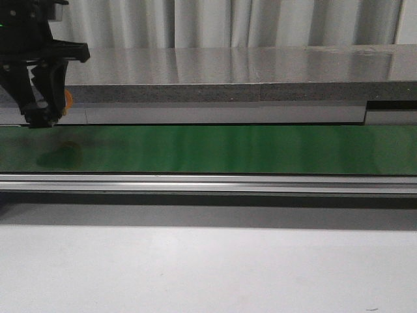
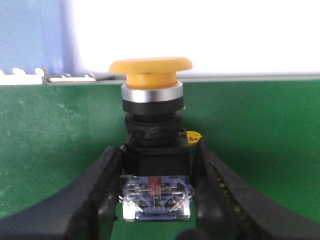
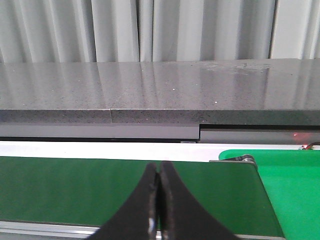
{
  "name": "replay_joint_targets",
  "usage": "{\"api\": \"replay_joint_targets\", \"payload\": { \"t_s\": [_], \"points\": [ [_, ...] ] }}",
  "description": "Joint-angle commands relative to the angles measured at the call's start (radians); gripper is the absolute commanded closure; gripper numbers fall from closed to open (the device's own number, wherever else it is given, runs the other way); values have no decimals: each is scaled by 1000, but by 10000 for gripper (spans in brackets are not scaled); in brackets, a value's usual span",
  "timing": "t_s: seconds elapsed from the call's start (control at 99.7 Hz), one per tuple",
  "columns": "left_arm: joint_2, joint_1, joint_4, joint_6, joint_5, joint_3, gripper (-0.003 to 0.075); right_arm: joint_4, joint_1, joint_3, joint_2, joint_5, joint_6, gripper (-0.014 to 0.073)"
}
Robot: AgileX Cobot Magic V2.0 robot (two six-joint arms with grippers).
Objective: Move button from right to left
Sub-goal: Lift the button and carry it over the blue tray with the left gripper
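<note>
The button has a round yellow-orange cap, a black body and a clear contact block with a red mark. My left gripper is shut on its black body, one finger on each side. In the front view the left gripper hangs at the far left, above the green belt, and only a sliver of the orange cap shows beside it. Its shadow lies on the belt below. My right gripper is shut and empty over the belt; it is out of the front view.
A grey stone ledge runs behind the belt, with curtains beyond. A metal rail edges the belt's near side, and a white table lies in front. In the right wrist view a brighter green surface adjoins the belt's end.
</note>
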Motion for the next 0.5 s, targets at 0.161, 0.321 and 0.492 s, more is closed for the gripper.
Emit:
{"api": "replay_joint_targets", "payload": {
  "t_s": [0.161, 0.321, 0.492],
  "points": [
    [-112, 145, 54, -1, 71, -84, 509, 11, 2, -24, 12, -80, -2, 659],
    [-132, 286, 52, 81, 113, -84, 509, 11, 2, -24, 12, -80, -2, 659],
    [-135, 407, -11, 153, 113, -74, 509, 11, 2, -24, 12, -80, -2, 659]
  ]
}}
